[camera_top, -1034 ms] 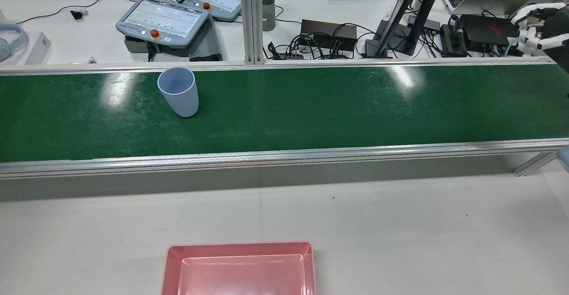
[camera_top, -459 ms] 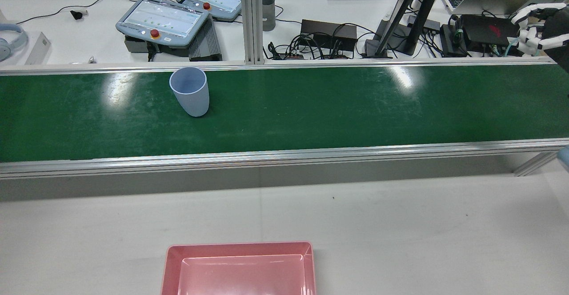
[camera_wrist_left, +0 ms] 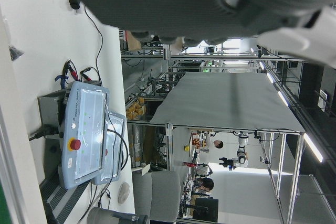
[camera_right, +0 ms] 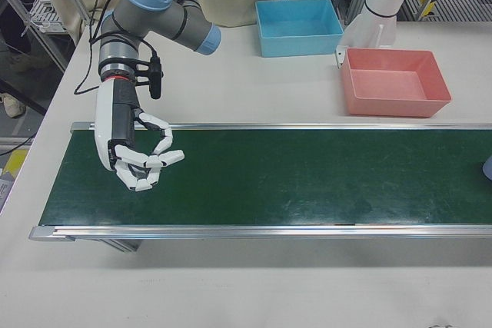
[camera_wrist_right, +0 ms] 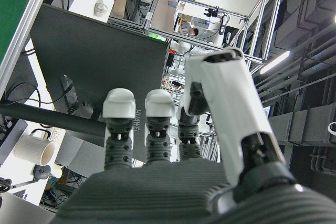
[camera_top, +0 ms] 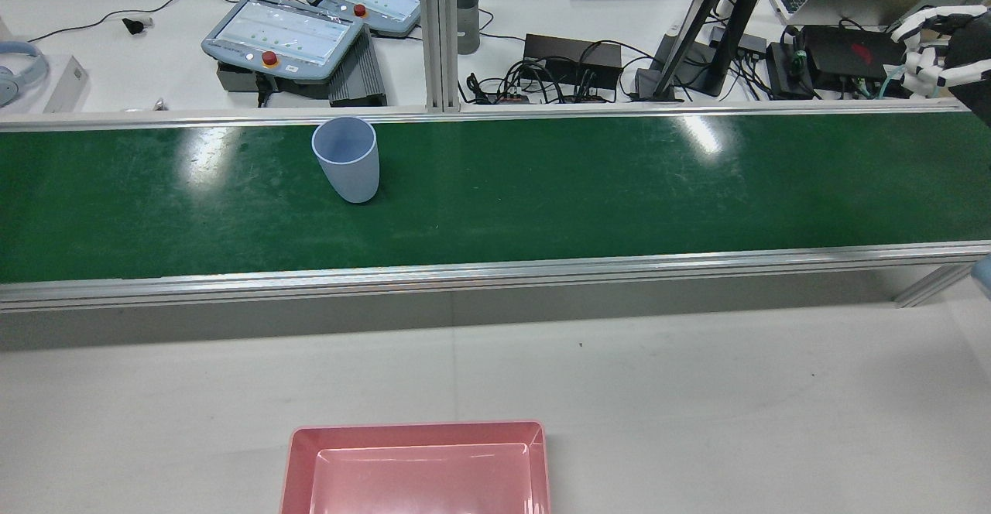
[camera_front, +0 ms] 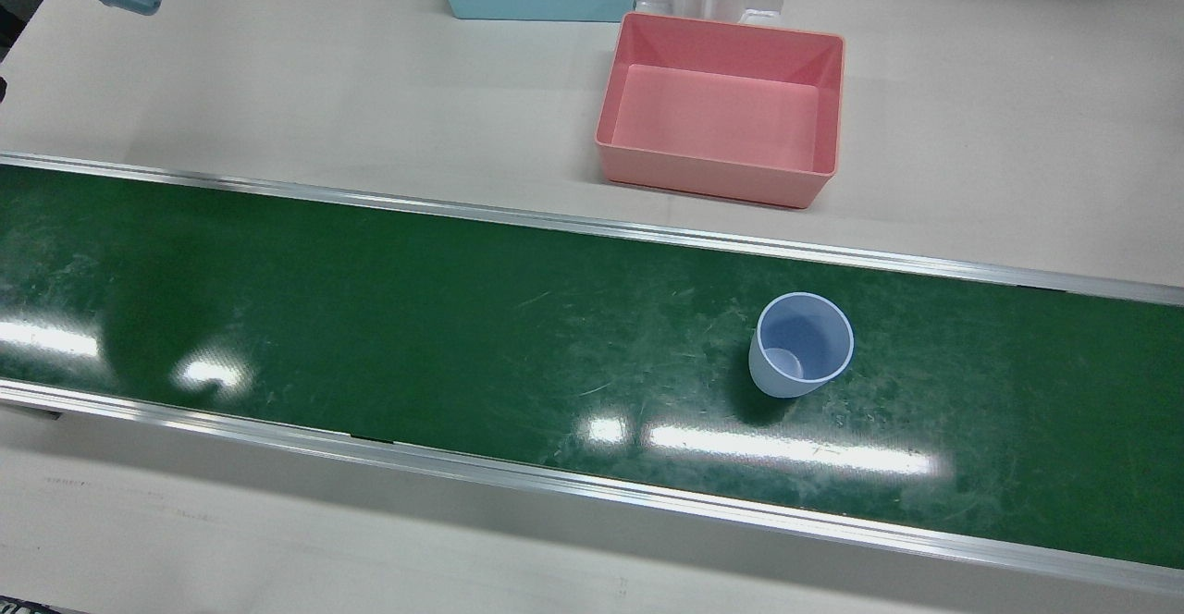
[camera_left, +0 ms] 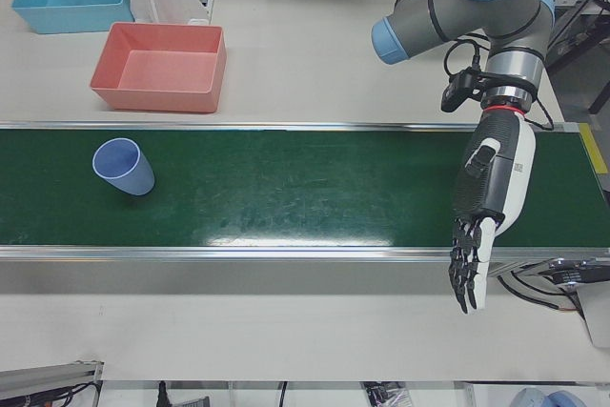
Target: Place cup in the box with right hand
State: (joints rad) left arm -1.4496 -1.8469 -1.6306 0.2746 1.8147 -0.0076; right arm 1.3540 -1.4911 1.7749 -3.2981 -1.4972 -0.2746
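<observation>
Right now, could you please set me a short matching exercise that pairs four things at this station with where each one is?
Things:
1. blue cup
2. pink box
3. right hand
4. left hand

Places:
A. on the white table, just beside the belt's robot-side rail
B. hanging with straight fingers over the belt's operator-side rail
C. standing upright on the green conveyor belt
D. over the belt's far end from the cup, fingers curled, holding nothing

Pairs: 1-C, 2-A, 3-D, 4-B
</observation>
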